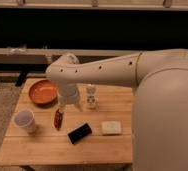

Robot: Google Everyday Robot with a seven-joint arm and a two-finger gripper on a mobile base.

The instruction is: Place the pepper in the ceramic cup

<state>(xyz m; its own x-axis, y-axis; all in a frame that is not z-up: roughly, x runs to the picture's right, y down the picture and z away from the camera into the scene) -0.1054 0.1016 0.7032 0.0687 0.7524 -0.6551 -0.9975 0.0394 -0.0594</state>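
Observation:
The pepper, small and dark red, lies on the table, between the cup and the black block. The ceramic cup, plain white, stands at the table's left, a short way left of the pepper. My gripper reaches down from the thick white arm and sits over the pepper's top end; I cannot tell whether it is touching it or how high above it is. The pepper rests on the table and does not hang from the gripper.
An orange bowl sits at the back left of the wooden table. A white shaker bottle stands just right of the gripper. A black flat block and a pale rectangular block lie toward the front right.

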